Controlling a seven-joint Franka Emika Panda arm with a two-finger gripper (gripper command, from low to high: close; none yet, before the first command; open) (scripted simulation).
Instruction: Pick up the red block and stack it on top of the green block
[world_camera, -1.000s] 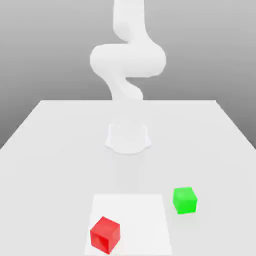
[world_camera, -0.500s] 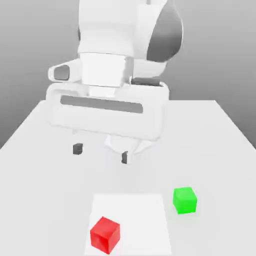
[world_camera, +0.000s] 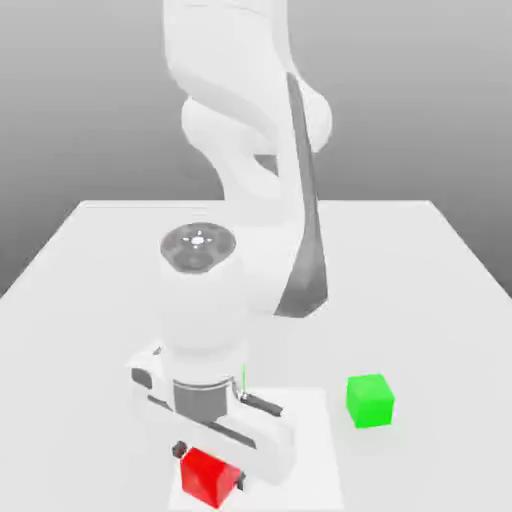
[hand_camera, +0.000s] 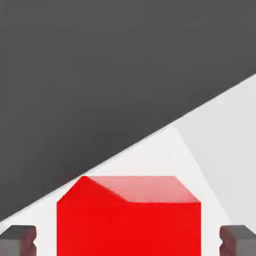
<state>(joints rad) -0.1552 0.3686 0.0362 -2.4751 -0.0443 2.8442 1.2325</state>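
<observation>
Two fingertips (hand_camera: 19, 239) flank the red block (world_camera: 208, 475), which sits near the table's (world_camera: 90, 260) front edge; our gripper (world_camera: 211, 474) hasn't clamped it yet. Once it has, we should lift straight up before swinging right toward the green block (world_camera: 370, 400).

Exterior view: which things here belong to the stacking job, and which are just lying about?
Part of the job:
- red block, between the fingers of the hand
- green block, standing alone toward the exterior view's right
- hand, down at the red block

Just there:
- white square patch under the red block
- table
</observation>
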